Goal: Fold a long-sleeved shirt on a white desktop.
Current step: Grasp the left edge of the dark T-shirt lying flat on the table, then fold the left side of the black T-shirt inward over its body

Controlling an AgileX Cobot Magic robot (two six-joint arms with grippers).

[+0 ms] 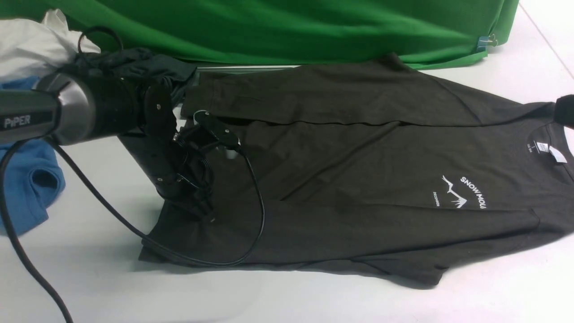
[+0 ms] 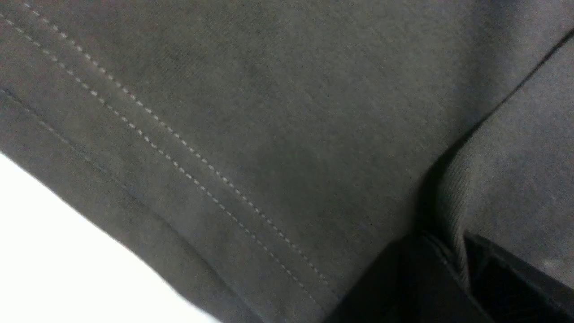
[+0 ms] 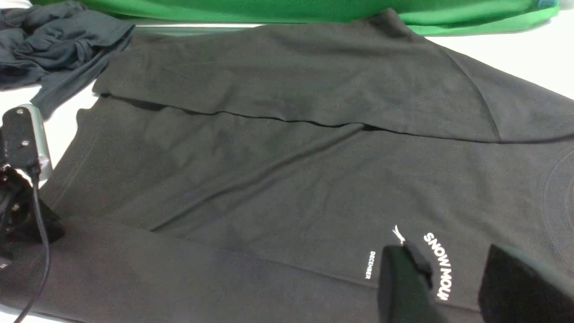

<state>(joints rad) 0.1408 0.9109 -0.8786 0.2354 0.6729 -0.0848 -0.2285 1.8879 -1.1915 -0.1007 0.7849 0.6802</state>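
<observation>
The long-sleeved shirt (image 1: 358, 179) lies flat across the white desktop (image 1: 89, 273), collar and white neck label to the right, hem to the left. Both sleeves are folded in along the body. White "SNOW MOU" lettering (image 3: 439, 264) shows on the chest. My left gripper (image 1: 204, 211) is down at the hem end, shut on a pinched ridge of shirt fabric (image 2: 453, 251); the stitched hem (image 2: 179, 166) runs beside it. My right gripper (image 3: 453, 287) hovers off by the collar end, open, with nothing between its fingers. In the front view only a dark tip of it (image 1: 566, 111) shows at the right edge.
A blue garment (image 1: 27, 179) and a white cloth (image 1: 31, 45) lie at the far left. A smaller dark garment (image 1: 134, 63) is bunched behind the left arm. The green backdrop (image 1: 269, 27) hangs along the back edge. The left arm's black cable (image 1: 255, 215) loops over the shirt.
</observation>
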